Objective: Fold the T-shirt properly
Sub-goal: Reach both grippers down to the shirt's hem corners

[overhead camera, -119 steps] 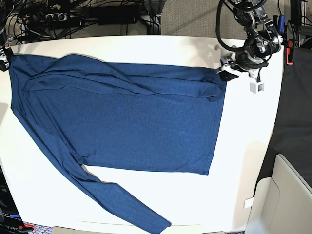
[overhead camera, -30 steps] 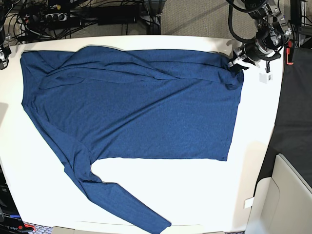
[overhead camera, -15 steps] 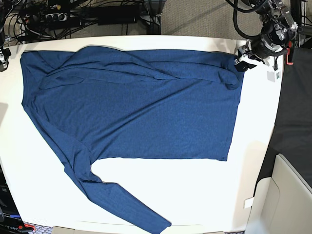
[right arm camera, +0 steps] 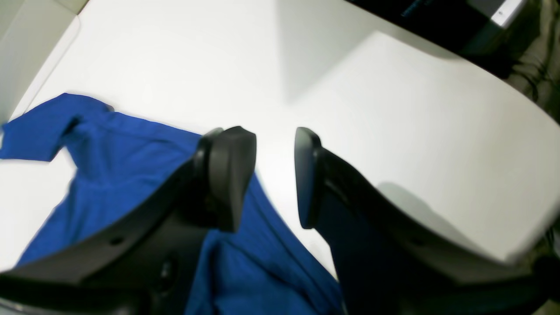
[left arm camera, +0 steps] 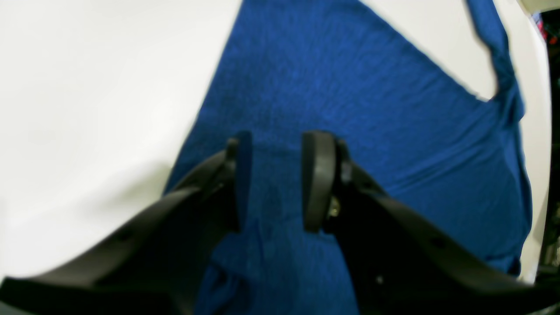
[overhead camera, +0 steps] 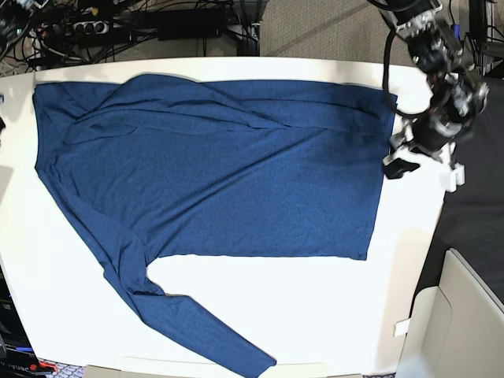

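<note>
— Just changed at the hem side? Left gripper (overhead camera: 400,157) off the T-shirt (overhead camera: 220,173), jaws spread with bare cloth showing between the fingertips (left arm camera: 316,175); no longer up at the top hem corner, now down along the hem edge, about midway.

— And the cloth itself? Spread flat across the white table (overhead camera: 315,315), same lie as half a second ago: body wide and smooth, one sleeve laid slantwise over the chest, the other sleeve (overhead camera: 189,323) trailing toward the near edge. Pulled toward the hem side compared with four seconds back, top hem corner now resting unheld.

— Meaning for the job? Seemingly the end of the straightening pull, not a fold. No fold of the body made yet; sleeves still to tuck. Likely next a fresh grasp somewhere on the hem edge, though not certain from here.

— Right gripper (right arm camera: 273,175)? Out of the base view; in its own wrist view hovering over the far collar-side corner, jaws parted with white table in the gap, pinching nothing.

— Brands, labels, writing? None legible. Plain shirt, no print. A small white tag (overhead camera: 453,178) hanging by the left wrist, too small to read; red-and-white markings at the bottom left corner of the base view, unreadable.
</note>
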Available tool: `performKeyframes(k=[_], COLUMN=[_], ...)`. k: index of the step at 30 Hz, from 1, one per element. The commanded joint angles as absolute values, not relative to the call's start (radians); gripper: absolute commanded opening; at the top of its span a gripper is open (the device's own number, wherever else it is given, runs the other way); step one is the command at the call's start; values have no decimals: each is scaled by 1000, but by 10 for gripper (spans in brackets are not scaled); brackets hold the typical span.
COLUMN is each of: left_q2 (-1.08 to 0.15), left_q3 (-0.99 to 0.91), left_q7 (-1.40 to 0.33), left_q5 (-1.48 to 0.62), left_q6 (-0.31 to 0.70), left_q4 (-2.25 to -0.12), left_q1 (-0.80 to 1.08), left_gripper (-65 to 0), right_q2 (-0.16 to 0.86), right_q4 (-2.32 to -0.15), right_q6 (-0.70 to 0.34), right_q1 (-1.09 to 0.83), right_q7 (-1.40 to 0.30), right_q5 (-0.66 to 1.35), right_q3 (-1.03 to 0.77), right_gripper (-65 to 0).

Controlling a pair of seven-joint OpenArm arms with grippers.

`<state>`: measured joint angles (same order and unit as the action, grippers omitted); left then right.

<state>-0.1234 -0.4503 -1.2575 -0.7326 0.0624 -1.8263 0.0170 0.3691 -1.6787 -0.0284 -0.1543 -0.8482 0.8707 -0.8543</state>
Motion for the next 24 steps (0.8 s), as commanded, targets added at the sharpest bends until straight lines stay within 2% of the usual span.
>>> performKeyframes(k=[1,6,14,21,24], left_q2=[-136,-134,-137,-137,-137], left_q3=[-447,-447,-424,-248,-209], left_q7=[-1239,-1227,-1090,-766,-677], left_q5=[-730,-713,-668,-579,-553], left_q6=[65,65,68,67,67], left_q4=[-1814,-1692,-1498,-1288,-1193], left_q1=[-42,-203,-343,-366,-389], left_gripper=[-443,-443,-443,-443,-443], right_q2=[400,430,414,377,375], right_q4=[-1675,-1569,-1434,-1342,-1303], right_q6=[-33,-38,-41,-41,-41], right_q1=[-117,38,243,386,420], right_q7=[-825,-823,-823,-822,-822], right_q5=[869,808,631,532,530], right_q3=[-839,-711,-513,-430,-430], right_gripper=[-445,-445,-445,-446,-446])
